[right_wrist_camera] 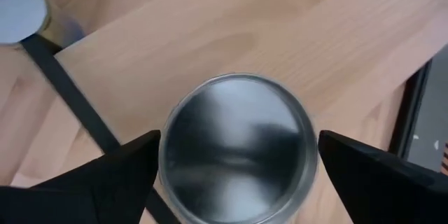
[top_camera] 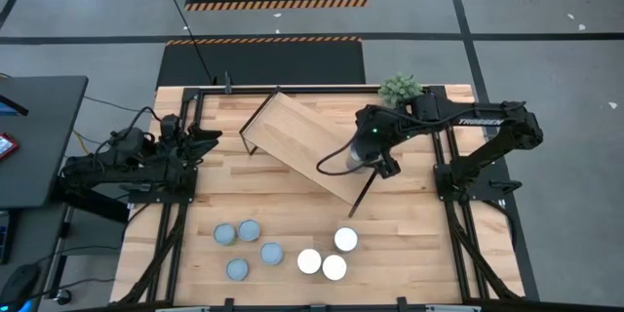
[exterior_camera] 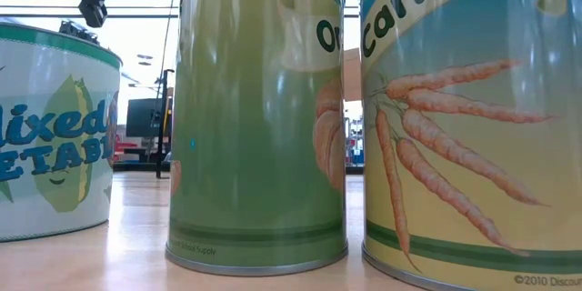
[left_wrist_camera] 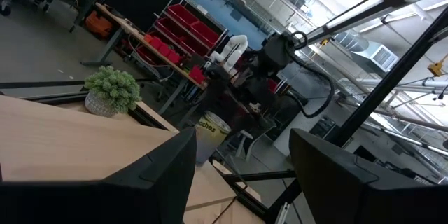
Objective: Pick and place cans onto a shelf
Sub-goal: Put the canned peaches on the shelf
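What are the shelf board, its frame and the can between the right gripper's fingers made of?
Shelf board: looks like light wood with a matte finish; faint grain shows in the right wrist view. Frame: thin black bars, probably painted metal, though the look leaves that open. Can between the right gripper's fingers: metal top, bare and shiny, with blurred reflections across it.
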`<state>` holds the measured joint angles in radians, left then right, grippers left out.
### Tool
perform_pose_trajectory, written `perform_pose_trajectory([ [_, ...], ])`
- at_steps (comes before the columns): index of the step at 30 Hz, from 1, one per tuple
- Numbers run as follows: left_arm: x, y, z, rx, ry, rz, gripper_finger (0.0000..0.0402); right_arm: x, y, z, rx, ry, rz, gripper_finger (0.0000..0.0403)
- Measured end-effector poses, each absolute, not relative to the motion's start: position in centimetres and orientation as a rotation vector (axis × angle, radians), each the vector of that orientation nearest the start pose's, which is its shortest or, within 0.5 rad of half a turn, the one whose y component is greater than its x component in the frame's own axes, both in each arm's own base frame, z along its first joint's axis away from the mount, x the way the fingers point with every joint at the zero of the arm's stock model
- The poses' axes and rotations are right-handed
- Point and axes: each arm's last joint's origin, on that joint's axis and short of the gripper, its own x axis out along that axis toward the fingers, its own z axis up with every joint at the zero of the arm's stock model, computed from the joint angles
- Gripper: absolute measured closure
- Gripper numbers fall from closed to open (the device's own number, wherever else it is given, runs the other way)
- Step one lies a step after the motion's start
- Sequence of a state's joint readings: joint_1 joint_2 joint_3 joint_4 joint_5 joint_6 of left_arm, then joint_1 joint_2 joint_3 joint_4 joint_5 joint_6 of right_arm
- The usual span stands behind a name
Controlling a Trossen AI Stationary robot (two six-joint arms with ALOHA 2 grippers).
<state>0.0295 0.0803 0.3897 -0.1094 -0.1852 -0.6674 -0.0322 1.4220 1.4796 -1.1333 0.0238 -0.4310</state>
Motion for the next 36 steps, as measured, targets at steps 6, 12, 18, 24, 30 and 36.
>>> perform_pose_trajectory([
  [6,6.6,0.7,27.6,-0.678,-0.264,0.139,0.0166,27.0,-1.3,35.2,-0.37,1.07,0.195,0.0016],
  [12,6.6,0.7,27.6,-0.681,-0.265,0.139,0.0166,27.7,-1.5,34.3,-0.343,1.112,0.191,0.0041],
  [18,6.6,0.7,27.6,-0.687,-0.266,0.138,0.0166,27.9,-1.6,34.2,-0.235,1.124,0.106,0.0068],
  [24,6.6,0.7,27.6,-0.701,-0.267,0.134,0.0166,27.4,-1.7,34.3,-0.019,1.149,-0.105,0.0068],
  [30,6.6,0.7,27.6,-0.706,-0.262,0.119,0.0166,27.1,-1.8,34.4,0.222,1.134,-0.293,0.007],
  [36,6.6,0.7,27.6,-0.705,-0.259,0.11,0.0166,26.9,-1.9,34.4,0.406,1.089,-0.476,0.0067],
])
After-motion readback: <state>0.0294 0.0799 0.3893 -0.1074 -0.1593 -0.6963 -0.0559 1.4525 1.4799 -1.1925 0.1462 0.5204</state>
